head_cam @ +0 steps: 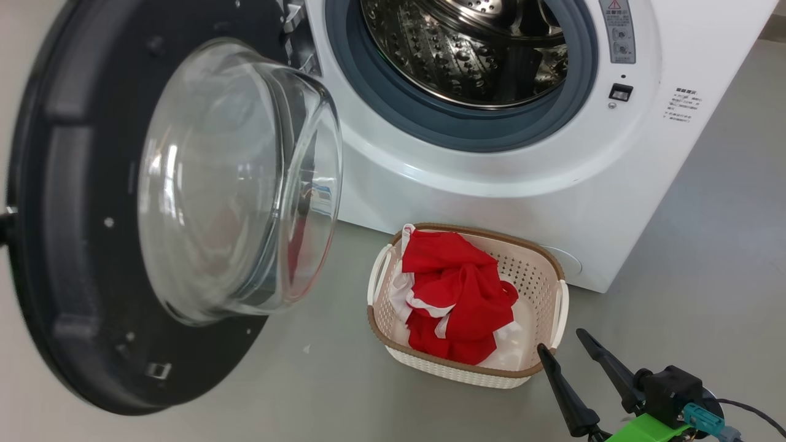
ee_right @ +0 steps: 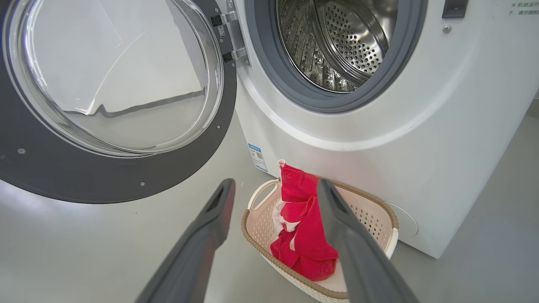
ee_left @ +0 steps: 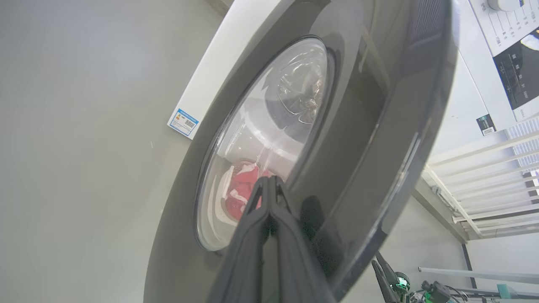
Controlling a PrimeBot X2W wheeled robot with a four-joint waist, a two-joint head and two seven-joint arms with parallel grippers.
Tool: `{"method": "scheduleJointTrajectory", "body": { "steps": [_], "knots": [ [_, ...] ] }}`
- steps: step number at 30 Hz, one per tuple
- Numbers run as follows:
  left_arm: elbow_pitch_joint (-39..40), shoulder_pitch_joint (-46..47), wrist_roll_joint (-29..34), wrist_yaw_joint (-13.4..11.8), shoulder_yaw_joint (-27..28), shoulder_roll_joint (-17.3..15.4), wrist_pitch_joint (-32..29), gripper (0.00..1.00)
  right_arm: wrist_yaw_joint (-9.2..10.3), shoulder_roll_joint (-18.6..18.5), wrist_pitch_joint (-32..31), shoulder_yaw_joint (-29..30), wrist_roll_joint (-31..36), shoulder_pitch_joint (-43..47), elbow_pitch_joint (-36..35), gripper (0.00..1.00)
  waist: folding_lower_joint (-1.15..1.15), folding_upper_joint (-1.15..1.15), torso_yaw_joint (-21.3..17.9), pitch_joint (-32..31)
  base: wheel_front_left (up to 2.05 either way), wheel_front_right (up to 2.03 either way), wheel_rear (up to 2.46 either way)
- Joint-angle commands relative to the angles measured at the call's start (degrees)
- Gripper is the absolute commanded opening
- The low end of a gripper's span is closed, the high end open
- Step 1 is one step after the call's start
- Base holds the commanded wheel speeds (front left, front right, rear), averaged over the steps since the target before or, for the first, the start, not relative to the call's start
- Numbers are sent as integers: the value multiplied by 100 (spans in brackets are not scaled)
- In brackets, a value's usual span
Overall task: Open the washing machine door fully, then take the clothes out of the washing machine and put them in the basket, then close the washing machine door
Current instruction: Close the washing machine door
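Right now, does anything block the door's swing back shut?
Nothing visible does. The washing machine door hangs open; the basket holding the clothes sits low on the floor, the right gripper open beside it.

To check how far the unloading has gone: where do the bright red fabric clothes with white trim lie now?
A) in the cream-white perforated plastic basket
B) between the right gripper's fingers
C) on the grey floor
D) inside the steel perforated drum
A: the bright red clothes sit inside the cream-white perforated plastic basket. The visible part of the steel drum holds no fabric, and the right gripper is open.
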State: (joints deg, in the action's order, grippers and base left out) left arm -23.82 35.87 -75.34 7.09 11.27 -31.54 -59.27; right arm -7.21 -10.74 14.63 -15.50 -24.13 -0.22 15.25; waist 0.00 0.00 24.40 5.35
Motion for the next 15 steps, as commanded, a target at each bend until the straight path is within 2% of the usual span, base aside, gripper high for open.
{"method": "scheduleJointTrajectory", "body": {
  "steps": [1, 15],
  "knots": [
    [322, -21, -117, 39, 83, -258, -79, 0, -28, -23, 37, -83, -9, -24, -127, 100, 0, 0, -21, -9, 0, 0, 0],
    [1244, -98, -546, 39, -609, -34, 183, 0, -28, 3, 37, -38, 9, -25, -136, 100, 0, 0, -151, -24, 0, 0, 0]
  ]
}}
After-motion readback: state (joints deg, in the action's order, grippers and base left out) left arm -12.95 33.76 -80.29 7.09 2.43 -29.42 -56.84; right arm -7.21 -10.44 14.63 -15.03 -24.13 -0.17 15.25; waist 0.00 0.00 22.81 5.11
